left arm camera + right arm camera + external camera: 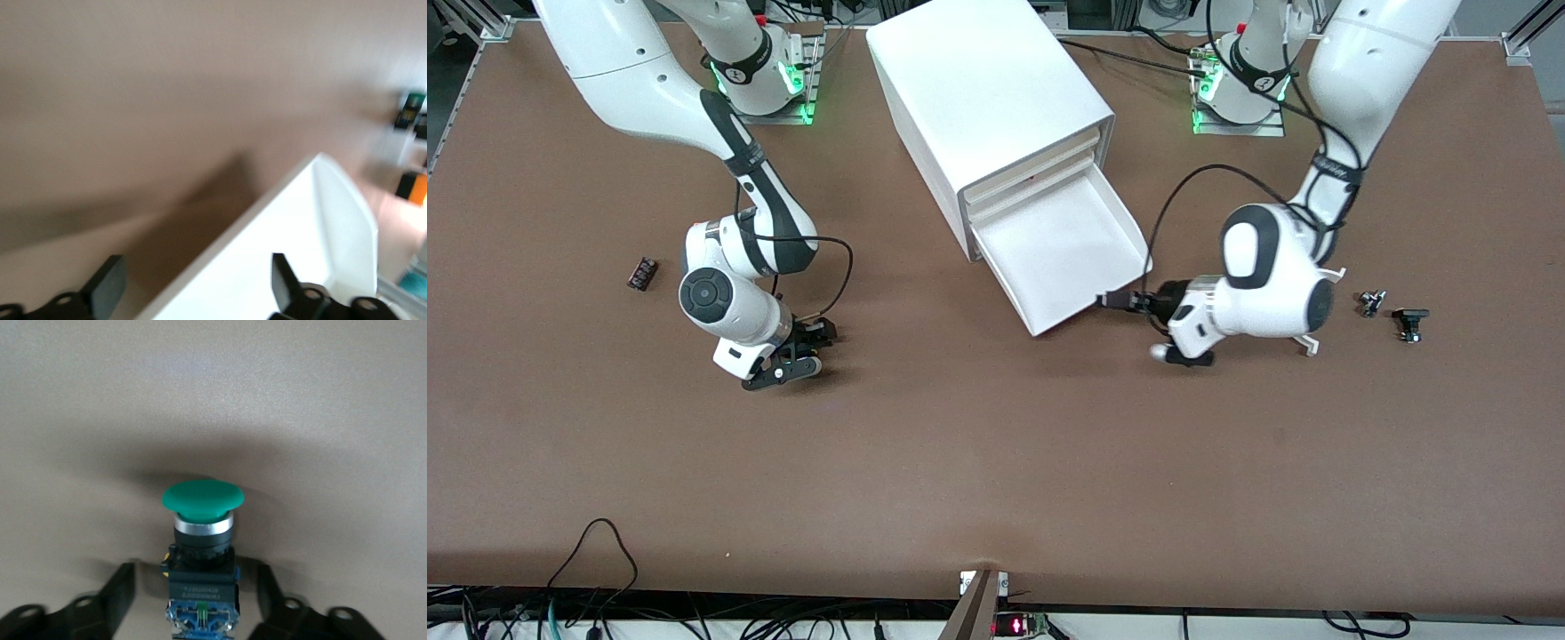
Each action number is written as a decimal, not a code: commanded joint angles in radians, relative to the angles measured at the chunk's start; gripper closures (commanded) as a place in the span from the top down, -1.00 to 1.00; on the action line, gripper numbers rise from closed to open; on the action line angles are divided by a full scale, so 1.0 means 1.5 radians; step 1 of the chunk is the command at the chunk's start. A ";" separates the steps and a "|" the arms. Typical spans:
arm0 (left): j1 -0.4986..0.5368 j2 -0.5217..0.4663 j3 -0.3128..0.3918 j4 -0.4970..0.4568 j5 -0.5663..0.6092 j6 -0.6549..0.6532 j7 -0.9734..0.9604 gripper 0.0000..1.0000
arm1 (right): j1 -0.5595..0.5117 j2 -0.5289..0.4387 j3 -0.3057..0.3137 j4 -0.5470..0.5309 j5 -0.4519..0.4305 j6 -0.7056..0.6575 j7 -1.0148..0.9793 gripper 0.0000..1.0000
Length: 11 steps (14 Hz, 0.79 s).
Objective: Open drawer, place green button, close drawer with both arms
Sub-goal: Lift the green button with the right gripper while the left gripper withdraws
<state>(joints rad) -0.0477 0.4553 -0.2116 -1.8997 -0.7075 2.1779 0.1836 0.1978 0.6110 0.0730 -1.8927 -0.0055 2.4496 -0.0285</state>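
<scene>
On the brown tabletop (996,462), the small, rigid, light green-capped dark-bodied push-button (202,547) lies on its side between the right pincer's (800,348) wide fingers, best gripped by its blocky body, while the left pincer (1116,300), also wide, straddles the open white plastic bottom drawer's (1063,253) front rim.

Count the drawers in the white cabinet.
3: the lowest drawer is pulled out and looks empty; two drawers above it are shut, stacked in the cabinet.

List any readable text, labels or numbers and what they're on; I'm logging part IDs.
Button: a line of small print on its dark body, too blurred to read.
Arm base joints: a round mark on each, too small to read.
Small device at the table's front edge: a red number readout, too small to read.
</scene>
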 commanded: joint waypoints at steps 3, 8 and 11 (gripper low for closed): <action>0.128 -0.223 0.026 -0.028 0.139 -0.051 0.017 1.00 | -0.004 -0.016 0.003 0.009 -0.006 0.005 0.000 -0.61; 0.125 -0.335 0.045 0.103 0.408 -0.326 -0.048 1.00 | -0.004 -0.056 0.003 0.049 -0.007 -0.013 -0.010 -0.70; 0.083 -0.339 0.040 0.115 0.501 -0.352 -0.140 1.00 | 0.019 -0.062 0.010 0.182 -0.023 -0.138 -0.021 -0.72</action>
<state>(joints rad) 0.1081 -0.0856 -0.1493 -1.7552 -0.0184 1.6807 0.0431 0.2009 0.5256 0.0774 -1.7512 -0.0174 2.3717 -0.0414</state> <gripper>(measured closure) 0.000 0.595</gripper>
